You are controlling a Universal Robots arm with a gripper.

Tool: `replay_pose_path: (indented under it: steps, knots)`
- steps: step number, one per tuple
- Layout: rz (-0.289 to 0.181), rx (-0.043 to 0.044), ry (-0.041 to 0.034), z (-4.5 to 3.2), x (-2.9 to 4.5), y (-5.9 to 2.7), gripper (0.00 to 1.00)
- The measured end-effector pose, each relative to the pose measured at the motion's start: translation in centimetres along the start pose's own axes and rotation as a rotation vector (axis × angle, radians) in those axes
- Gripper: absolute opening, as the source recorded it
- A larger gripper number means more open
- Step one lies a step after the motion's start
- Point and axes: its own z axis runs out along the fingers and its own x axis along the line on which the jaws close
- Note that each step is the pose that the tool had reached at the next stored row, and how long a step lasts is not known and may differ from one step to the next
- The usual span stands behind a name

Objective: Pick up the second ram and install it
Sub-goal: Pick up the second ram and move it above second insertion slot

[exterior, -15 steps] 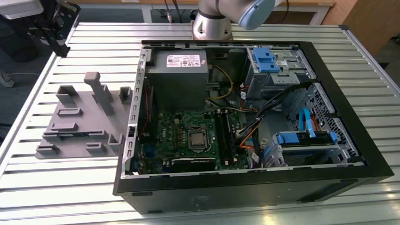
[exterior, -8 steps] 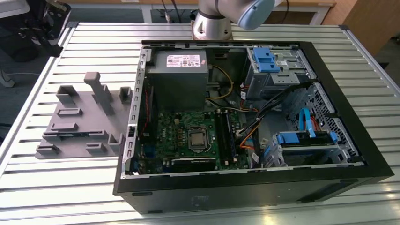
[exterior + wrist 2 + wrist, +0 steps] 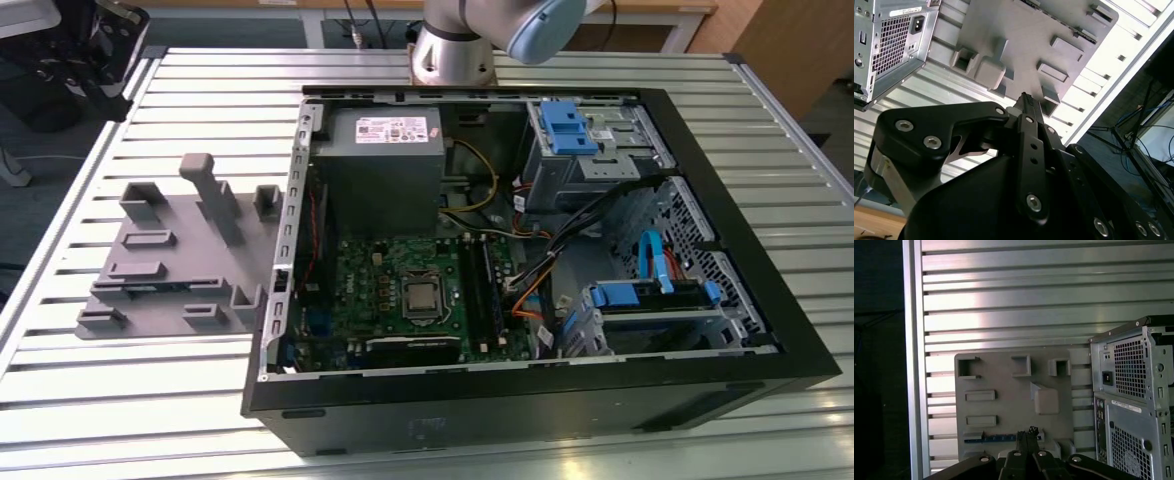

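The second ram (image 3: 996, 437) lies in a slot of the grey fixture block (image 3: 1004, 375); in the first wrist view it appears as a thin strip with a blue label. My gripper (image 3: 1027, 432) hangs well above the fixture, and its tips overlap the strip's right part in that view. The fingers are pressed together with nothing between them, as the second wrist view also shows at the gripper (image 3: 1024, 96) tips. The green motherboard (image 3: 400, 290) with its long black slots (image 3: 477, 290) lies inside the open case in the exterior view.
The open computer case (image 3: 534, 390) sits on the slatted metal table (image 3: 134, 400), with the fixture block (image 3: 160, 270) on the exterior view's left of it. The case's rear panel (image 3: 1134, 405) stands beside the fixture. The table edge (image 3: 914, 365) runs near the fixture.
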Motion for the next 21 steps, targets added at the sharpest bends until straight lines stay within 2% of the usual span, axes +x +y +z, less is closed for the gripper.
replay_pose_path:
  steps: [8, 21]
  knots:
    - [-0.008, -0.0001, 0.0003, 0.00, 0.05, -0.01, 0.11]
    - [-0.067, -0.0004, 0.0029, 0.00, 0.38, -0.03, 0.11]
